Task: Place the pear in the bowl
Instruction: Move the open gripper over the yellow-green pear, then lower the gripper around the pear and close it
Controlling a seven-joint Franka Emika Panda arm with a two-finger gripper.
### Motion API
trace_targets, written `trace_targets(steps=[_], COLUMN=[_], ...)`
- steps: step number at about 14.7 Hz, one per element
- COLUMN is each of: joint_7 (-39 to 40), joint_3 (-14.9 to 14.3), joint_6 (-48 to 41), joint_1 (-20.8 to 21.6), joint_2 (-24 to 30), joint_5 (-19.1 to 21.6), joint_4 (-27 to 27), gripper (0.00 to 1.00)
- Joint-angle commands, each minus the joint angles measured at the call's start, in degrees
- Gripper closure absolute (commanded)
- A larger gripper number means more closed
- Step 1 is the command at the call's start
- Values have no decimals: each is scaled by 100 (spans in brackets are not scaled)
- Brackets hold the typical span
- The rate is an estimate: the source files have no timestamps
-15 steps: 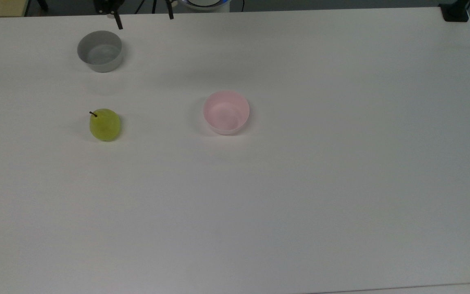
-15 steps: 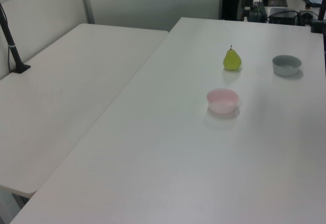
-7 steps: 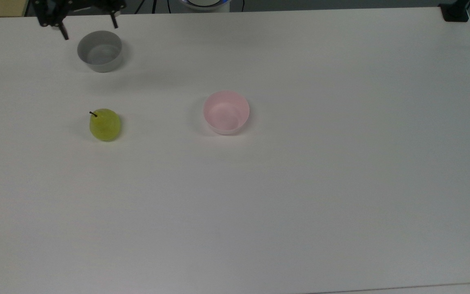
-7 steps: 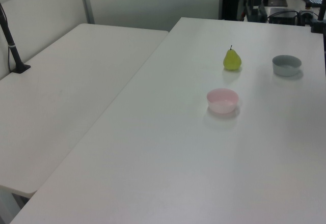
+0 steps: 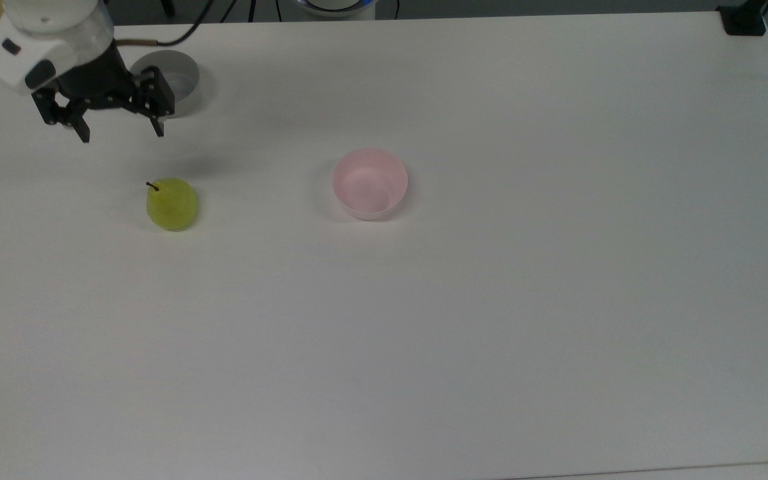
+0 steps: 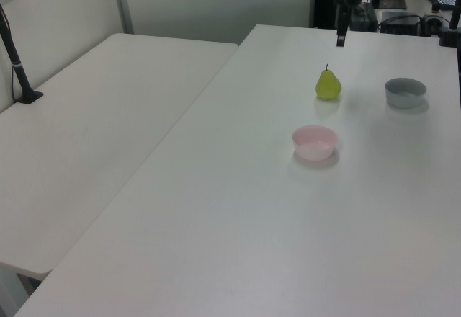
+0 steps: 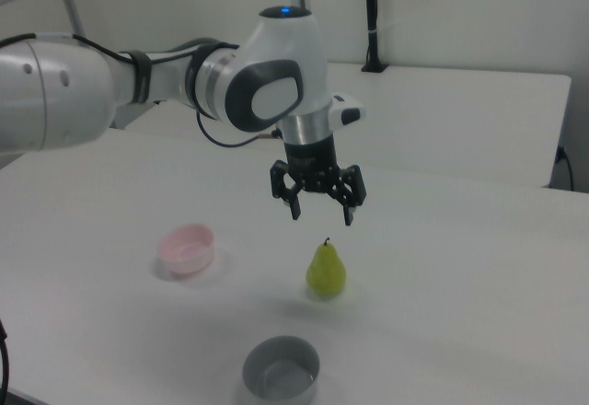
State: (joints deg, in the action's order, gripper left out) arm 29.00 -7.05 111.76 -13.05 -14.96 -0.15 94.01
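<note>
The scene was evenly and softly lit from overhead; faint, diffuse shadows were cast on the pale counter (image 5: 491, 333), and no glare was seen.

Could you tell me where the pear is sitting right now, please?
The small yellow-green pear stands upright on the white table, toward the top view's left, below the grey round bowl and left of the pale pink plastic bowl.

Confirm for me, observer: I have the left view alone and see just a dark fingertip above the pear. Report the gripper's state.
Observer: The gripper is open, fingers spread, holding nothing, in the right view.
Operator: Give me its height over the pear.
Observer: It hangs above the pear, clear of the stem, in the right view.
Operator: Report the bowl.
Observer: The pink bowl is empty inside in the top view, off to the top view's right of the pear.
</note>
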Motion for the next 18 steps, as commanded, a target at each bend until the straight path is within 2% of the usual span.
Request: trace_targets(steps=[1,4,10,12,13,15,18], joint_7=[-210,-360,-413,-413,-422,-483,-562], joint_3=[-34,-25,10,10,10,19,71], joint_6=[486,970,1225,1383,1393,1375,1052], joint_1=[83,101,162,162,162,162,180], joint_2=[-358,-656,-851,-851,-860,-886,-623], joint_5=[94,85,76,59,85,102,94], joint_4=[135,337,548,645,654,654,601], gripper=[0,0,1,32,61,100,100])
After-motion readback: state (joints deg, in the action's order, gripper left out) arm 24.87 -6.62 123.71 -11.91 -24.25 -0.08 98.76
